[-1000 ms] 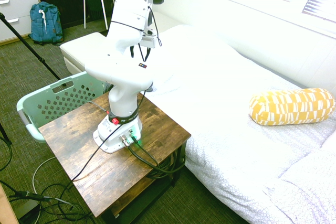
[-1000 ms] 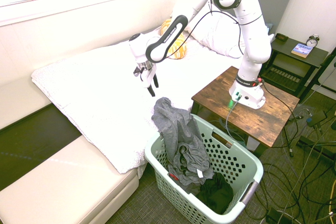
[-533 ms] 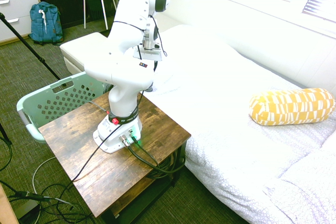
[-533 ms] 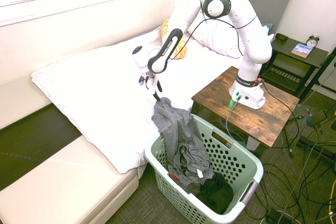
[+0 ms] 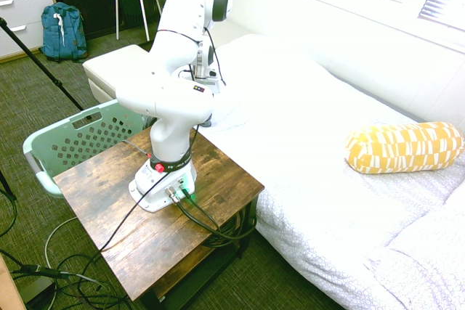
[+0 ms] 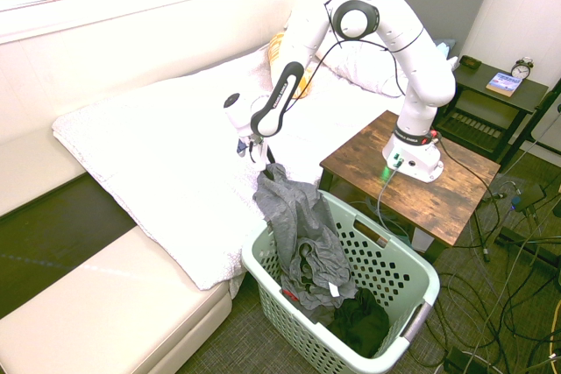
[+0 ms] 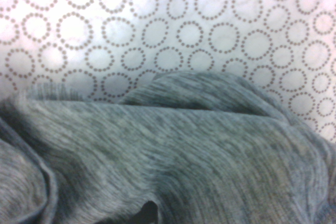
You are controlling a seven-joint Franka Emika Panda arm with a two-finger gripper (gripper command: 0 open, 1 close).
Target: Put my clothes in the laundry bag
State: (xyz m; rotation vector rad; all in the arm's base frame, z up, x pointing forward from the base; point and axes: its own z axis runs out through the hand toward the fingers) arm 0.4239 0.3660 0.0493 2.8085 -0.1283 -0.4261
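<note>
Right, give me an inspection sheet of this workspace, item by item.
Surface: white bed cover with a ring print; wooden table beside the bed.
Job's things: grey shorts hang over the rim of the green basket, top part lying against the bed's edge, rest inside; more dark fabric at the bottom.
Clutter: yellow pillow on the bed; blue backpack on the floor.
Gripper: gripper open, pointing down just above the top of the shorts; contact cannot be told.
Cables: several run over the table and floor.
Surroundings: nightstand with a clock and a book; white dresser.
</note>
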